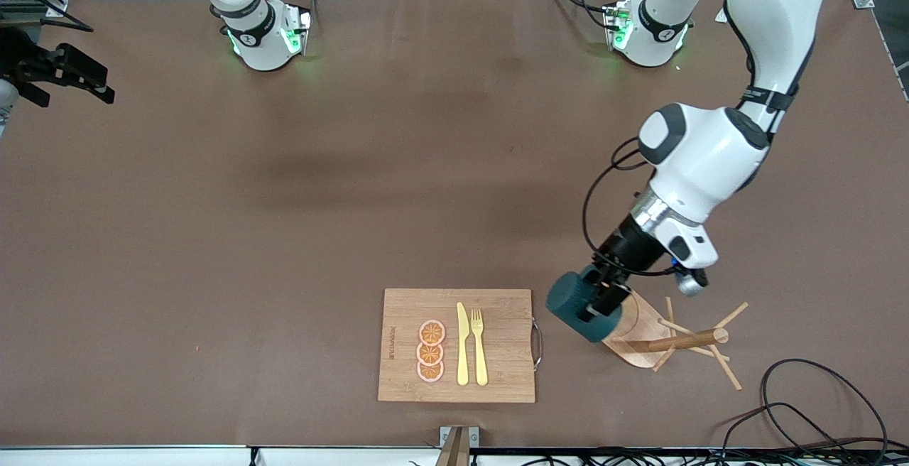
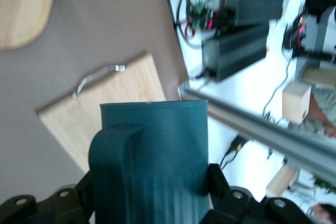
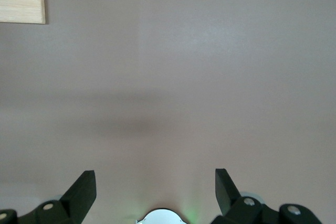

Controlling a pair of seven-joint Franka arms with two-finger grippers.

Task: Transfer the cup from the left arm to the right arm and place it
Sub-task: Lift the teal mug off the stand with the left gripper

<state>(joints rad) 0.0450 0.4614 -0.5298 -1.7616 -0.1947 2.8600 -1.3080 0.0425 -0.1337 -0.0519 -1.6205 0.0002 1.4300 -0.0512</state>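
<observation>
The dark teal cup is held on its side in my left gripper, well above the table between the wooden cutting board and the wooden mug rack. In the left wrist view the cup fills the space between the black fingers, with its loop handle toward the camera. My left gripper is shut on it. My right gripper waits at the right arm's end of the table. In the right wrist view it is open and empty over bare table.
On the cutting board lie a yellow knife, a yellow fork and three orange slices. The board's metal handle faces the cup. The rack's pegs stick out sideways. Black cables lie at the near corner.
</observation>
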